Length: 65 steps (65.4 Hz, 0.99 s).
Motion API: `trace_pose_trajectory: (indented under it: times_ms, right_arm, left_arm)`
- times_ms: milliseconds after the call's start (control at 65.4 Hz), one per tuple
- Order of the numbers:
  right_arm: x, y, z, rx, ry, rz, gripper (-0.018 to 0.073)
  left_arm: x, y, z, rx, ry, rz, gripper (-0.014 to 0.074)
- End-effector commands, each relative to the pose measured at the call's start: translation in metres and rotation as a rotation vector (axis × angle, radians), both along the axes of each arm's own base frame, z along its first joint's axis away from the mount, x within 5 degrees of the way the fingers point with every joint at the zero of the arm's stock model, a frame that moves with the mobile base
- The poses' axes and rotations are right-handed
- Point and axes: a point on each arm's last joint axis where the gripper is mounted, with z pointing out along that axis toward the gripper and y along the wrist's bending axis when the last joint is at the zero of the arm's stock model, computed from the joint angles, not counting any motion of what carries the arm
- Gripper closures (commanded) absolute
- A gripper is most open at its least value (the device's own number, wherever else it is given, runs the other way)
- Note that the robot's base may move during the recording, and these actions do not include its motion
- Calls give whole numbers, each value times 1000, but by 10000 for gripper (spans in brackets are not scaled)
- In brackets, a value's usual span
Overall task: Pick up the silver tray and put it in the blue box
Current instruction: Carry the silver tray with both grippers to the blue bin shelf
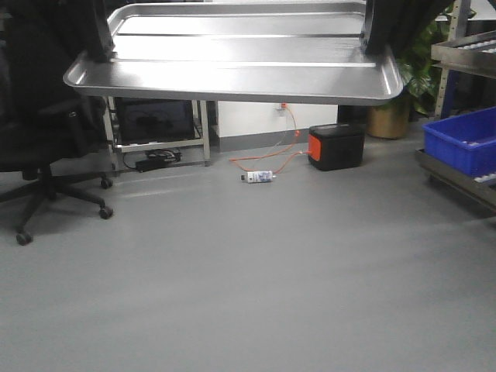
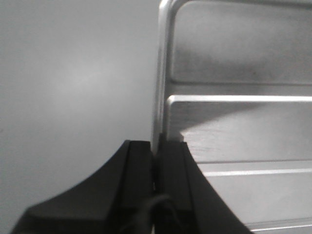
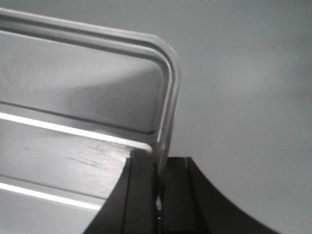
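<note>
The silver tray [image 1: 232, 62] hangs level in the air at the top of the front view, its two ridge lines showing. My left gripper [image 1: 99, 48] is shut on the tray's left rim; in the left wrist view the gripper [image 2: 157, 145] pinches the rim of the tray [image 2: 234, 131]. My right gripper [image 1: 375, 40] is shut on the right rim; in the right wrist view the gripper [image 3: 159, 163] pinches the rim of the tray [image 3: 73, 97]. The blue box [image 1: 463, 141] sits on a low cart at the far right, lower than the tray.
A black office chair [image 1: 39, 147] stands at the left. A metal rack [image 1: 159, 132], a black-and-orange box [image 1: 335, 146] with orange cable, a white item [image 1: 259, 177] on the floor, a potted plant [image 1: 399, 108] and a shelf [image 1: 465, 54] lie behind.
</note>
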Motion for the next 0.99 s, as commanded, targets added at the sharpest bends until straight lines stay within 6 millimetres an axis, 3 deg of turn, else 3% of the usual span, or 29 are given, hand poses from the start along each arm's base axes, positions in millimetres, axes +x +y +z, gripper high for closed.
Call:
trace_pose_trajectory:
  times_ms: [0, 979]
  right_arm:
    - [-3, -7, 22, -11, -97, 16, 501]
    - [-3, -8, 22, -12, -97, 13, 501]
  left_arm:
    - [-3, 6, 26, -36, -122, 0, 701]
    - [-3, 2, 24, -61, -100, -2, 701]
